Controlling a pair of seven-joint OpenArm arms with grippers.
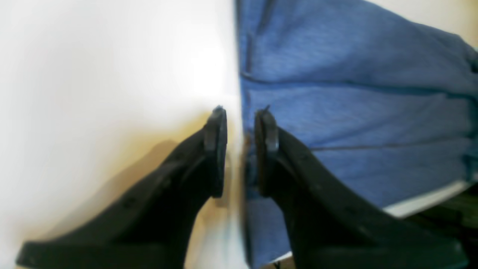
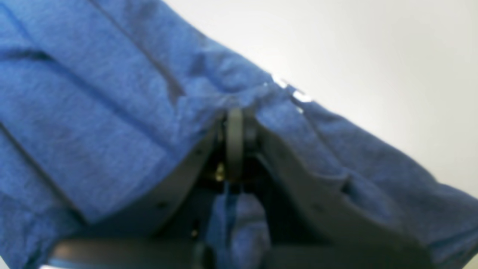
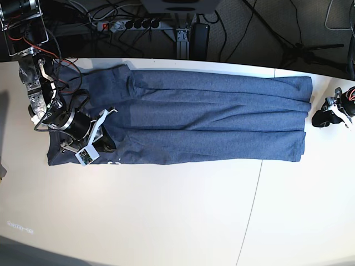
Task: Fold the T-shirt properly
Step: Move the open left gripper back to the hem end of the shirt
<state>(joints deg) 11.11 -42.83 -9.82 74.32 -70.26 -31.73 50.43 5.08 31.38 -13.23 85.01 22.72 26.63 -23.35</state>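
Observation:
The blue-grey T-shirt lies as a long band folded lengthwise across the white table. My right gripper is at the shirt's left end. In the right wrist view it is shut, with the T-shirt's fabric bunched around and under its fingertips. My left gripper sits just past the shirt's right end. In the left wrist view it is slightly open, straddling the T-shirt's straight edge: one finger over bare table, the other over cloth. Nothing is pinched between its fingers.
A power strip and cables lie on the dark floor behind the table's far edge. A thin seam runs across the tabletop in front of the shirt. The right arm's wired base stands at the table's left end.

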